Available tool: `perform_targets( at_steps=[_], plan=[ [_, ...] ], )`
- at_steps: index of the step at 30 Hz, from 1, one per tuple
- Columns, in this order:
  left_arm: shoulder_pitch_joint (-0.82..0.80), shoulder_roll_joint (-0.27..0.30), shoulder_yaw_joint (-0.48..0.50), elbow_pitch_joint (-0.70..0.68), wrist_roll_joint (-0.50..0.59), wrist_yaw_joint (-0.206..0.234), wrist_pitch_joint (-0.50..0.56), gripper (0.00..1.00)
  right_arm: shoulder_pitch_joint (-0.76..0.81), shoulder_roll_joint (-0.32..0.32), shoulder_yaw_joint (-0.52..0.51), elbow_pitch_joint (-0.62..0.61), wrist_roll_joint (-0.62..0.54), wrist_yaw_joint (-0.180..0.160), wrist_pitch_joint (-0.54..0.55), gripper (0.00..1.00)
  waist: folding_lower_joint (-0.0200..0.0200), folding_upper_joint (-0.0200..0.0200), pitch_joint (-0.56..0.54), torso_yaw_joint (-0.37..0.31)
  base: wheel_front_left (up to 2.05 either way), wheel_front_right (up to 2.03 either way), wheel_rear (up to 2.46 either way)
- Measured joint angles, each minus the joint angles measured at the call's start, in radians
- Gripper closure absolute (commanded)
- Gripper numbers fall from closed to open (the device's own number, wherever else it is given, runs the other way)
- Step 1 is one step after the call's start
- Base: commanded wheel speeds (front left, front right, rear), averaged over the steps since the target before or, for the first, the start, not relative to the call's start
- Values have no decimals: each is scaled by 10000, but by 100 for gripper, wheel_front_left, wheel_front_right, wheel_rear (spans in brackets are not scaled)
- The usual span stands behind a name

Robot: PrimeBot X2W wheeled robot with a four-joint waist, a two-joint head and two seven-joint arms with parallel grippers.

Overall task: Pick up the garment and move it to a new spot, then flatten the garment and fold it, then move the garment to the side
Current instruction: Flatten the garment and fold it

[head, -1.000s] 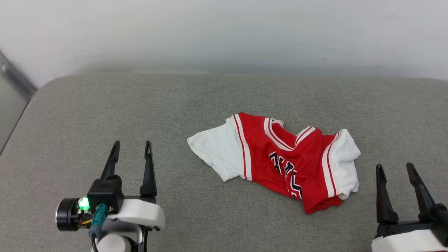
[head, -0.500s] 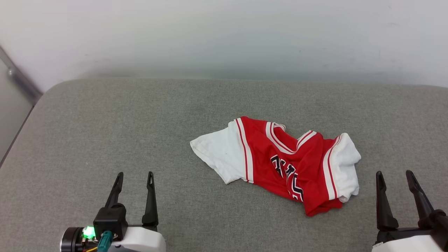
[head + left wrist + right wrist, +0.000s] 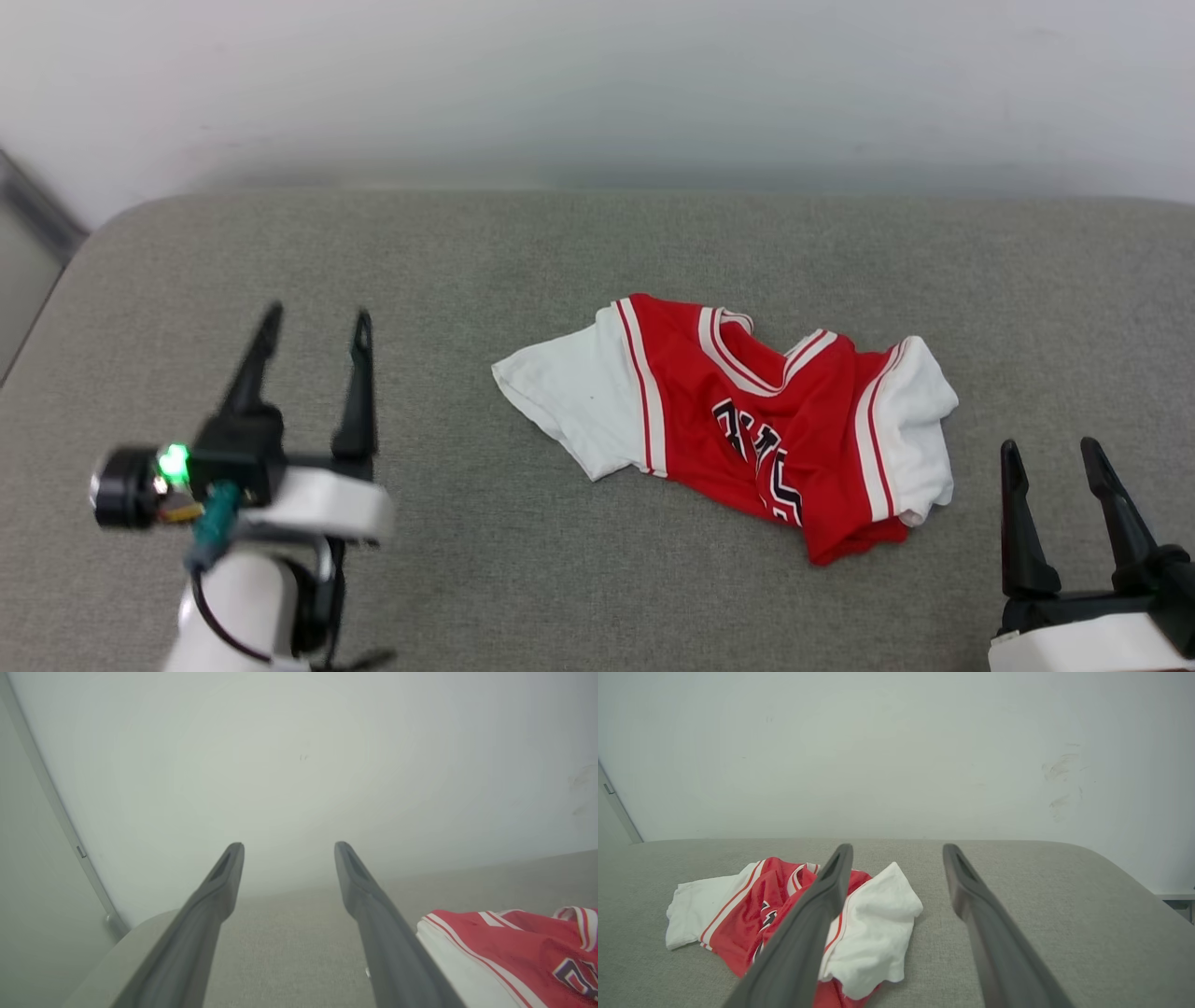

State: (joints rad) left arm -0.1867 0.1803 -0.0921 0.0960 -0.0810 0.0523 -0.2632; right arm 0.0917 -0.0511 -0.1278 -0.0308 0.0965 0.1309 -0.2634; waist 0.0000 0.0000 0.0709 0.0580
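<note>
The garment (image 3: 747, 429), a red jersey with white sleeves, striped trim and black lettering, lies crumpled on the grey padded surface (image 3: 560, 252), right of centre. Its left sleeve spreads flat; the rest is bunched. My left gripper (image 3: 316, 322) is open and empty, hovering well to the garment's left. At the lower right, my right gripper (image 3: 1050, 453) is open and empty, just beyond the right sleeve. The left wrist view has the garment (image 3: 509, 947) at its lower right, beside the open fingers (image 3: 219, 891). In the right wrist view the garment (image 3: 738, 905) lies ahead and left of the gripper (image 3: 899, 851).
A pale wall (image 3: 597, 84) rises directly behind the padded surface. The surface's rounded left corner (image 3: 103, 224) borders a grey panel with a dark strip (image 3: 33, 210). Its right end curves off in the right wrist view (image 3: 1134, 872). Bare padding surrounds the garment.
My left gripper has risen and moved forward and slightly left, now blurred with motion. The head camera shifted slightly. The garment and right gripper have kept their places.
</note>
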Motion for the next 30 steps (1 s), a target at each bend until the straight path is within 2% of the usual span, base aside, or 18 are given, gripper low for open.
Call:
perform_targets(
  at_steps=[9, 13, 19, 25, 30],
  plan=[
    [-3246, 965, 146, 1116, 2, -1187, 12, 0, -531, -2, -21, -100, -6, 0, 0, 0, 1, 0, 786, -310, 0, 0, 0],
    [-4740, 1319, -303, 1705, -119, -1584, 706, 0, -744, -2, -31, -169, -6, 0, -2, 0, 1, 0, 1208, -444, 0, 0, 0],
    [-6375, 1822, -1799, 2560, -909, -1795, 2951, 0, -1115, 0, -44, -228, -2, 0, 0, 0, 2, 0, 1833, -635, 0, 0, 0],
    [-7356, 2571, -4215, 3003, -3475, -1812, 6289, 0, -1353, -2, -12, -259, 10, 0, 0, 0, 2, 0, 2328, -873, 0, 0, 0],
    [-7981, 3177, -5597, 3269, -5288, -1812, 8527, 0, -1554, 0, 46, -276, 15, 0, -2, 0, 2, 0, 2665, -1068, 0, 0, 0]
  ],
)
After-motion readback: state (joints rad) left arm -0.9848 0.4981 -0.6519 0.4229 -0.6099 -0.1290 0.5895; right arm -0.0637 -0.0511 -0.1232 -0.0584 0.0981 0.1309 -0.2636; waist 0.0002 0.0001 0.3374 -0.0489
